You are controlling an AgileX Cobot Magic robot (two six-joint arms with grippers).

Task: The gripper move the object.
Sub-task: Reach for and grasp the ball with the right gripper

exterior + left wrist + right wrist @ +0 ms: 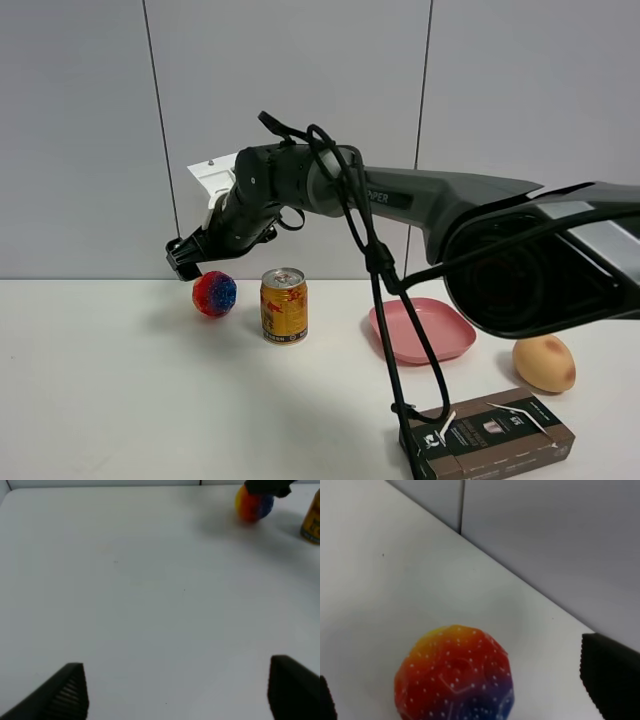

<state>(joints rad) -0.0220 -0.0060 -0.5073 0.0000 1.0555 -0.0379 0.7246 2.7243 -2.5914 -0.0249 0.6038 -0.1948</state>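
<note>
Two grippers show, both with jaws spread wide and holding nothing. The object, a red, blue and purple ball, rests on the white table just beside the can, on the side away from the pink plate. The right gripper hangs just above the object. The left gripper is over bare table, well apart from the can

**Even, diffuse overhead light**

The white table is bright and free of glare. Soft, faint shadows lie beside the ball and the can. The exterior view is sharp; both wrist views are noticeably softer.
</note>
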